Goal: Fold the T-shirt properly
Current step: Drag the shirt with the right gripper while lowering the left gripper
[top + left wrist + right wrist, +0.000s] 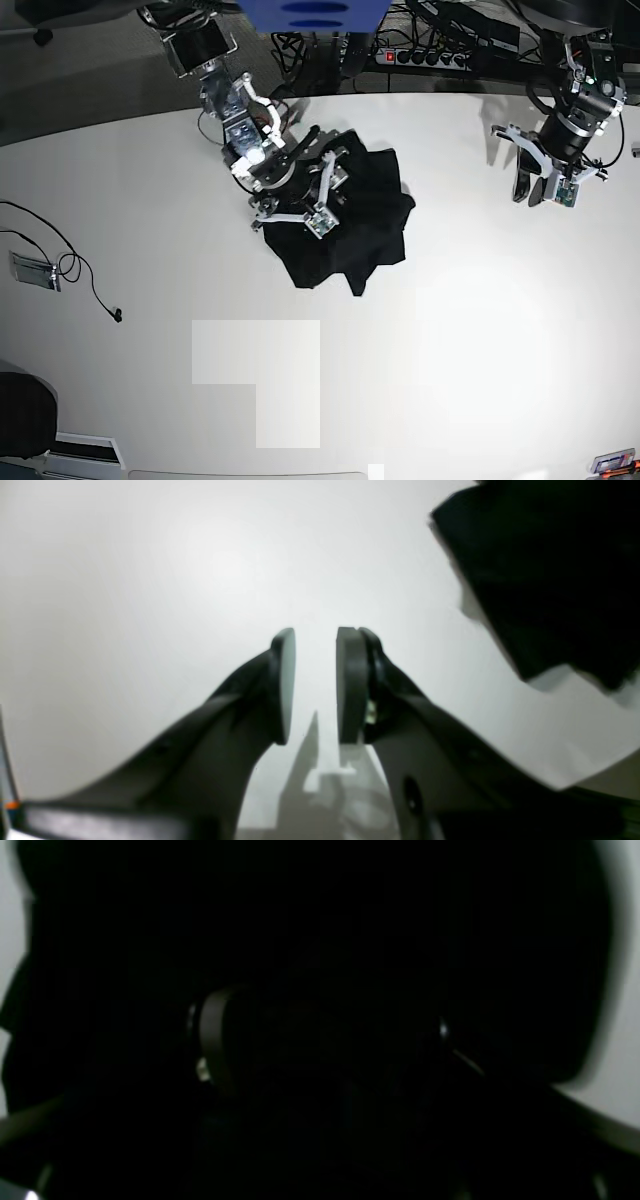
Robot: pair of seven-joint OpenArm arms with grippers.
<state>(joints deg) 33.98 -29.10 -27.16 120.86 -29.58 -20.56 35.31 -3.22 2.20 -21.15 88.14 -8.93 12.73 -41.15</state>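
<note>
On the white desk (pixel 480 330), the right pincer (pixel 322 190), jaws spread wide, presses down onto the far-left part of the crumpled black T-shirt (pixel 365 215), though whether it grips any cloth cannot be told. The heap lies near the centre, with no clear long axis. Well apart at the right, the left pincer (pixel 545 190) hangs empty, jaws slightly parted; no containers are visible.

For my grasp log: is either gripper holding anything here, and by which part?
The left gripper is nearly shut and holds nothing. The right gripper is over the crumpled T-shirt; whether it grips cloth cannot be told.
</note>
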